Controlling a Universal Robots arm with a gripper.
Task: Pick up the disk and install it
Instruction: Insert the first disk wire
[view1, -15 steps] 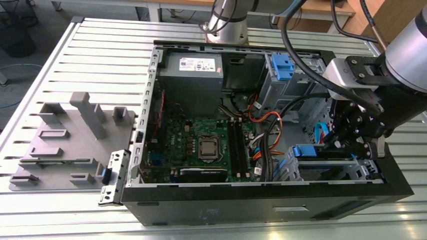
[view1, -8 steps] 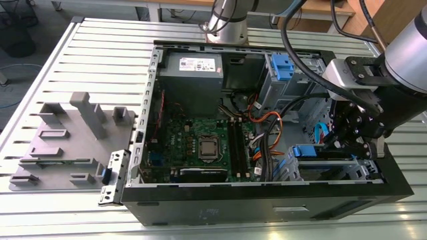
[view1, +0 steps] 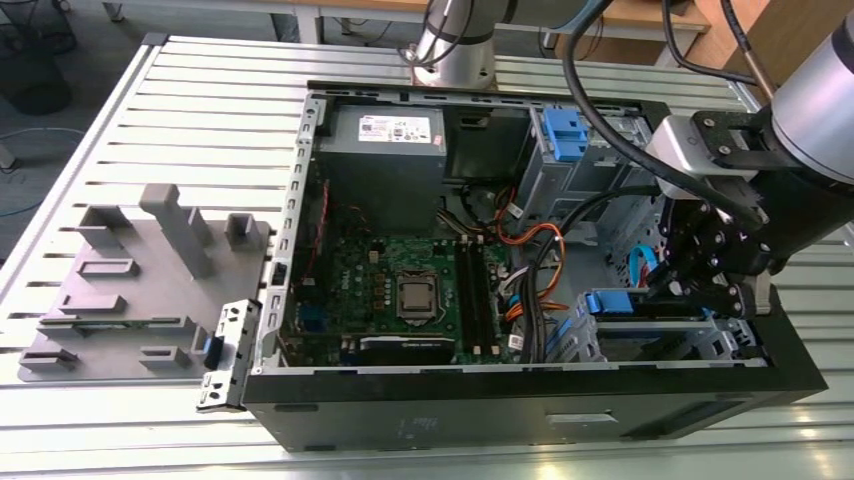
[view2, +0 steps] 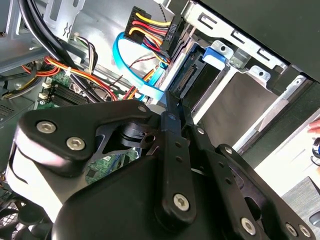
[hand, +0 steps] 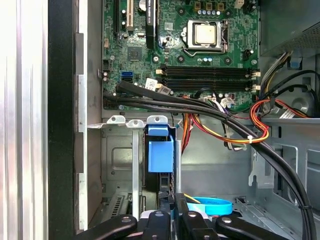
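The disk (hand: 160, 155) stands on edge inside the lower drive cage (hand: 117, 150) of the open computer case, its blue carrier handle facing the motherboard. The same disk (view2: 200, 75) shows its connector end and blue handle in the second wrist view, and its blue handle (view1: 617, 302) shows at the case's front right in the exterior view. My gripper (hand: 172, 212) is shut, fingers pressed together with the tips at the disk's rear edge. The fingers (view2: 172, 125) reach into the cage, and the gripper body (view1: 714, 285) hangs over that corner.
A grey power-supply box (view1: 387, 130) and a second cage with a blue latch (view1: 567, 135) sit at the case's back. The motherboard (view1: 400, 290) fills part of the case floor. Black and coloured cables (hand: 200, 107) and a blue flat cable (view2: 127, 65) run beside the cage. A grey fixture (view1: 134, 280) lies at the exterior view's left.
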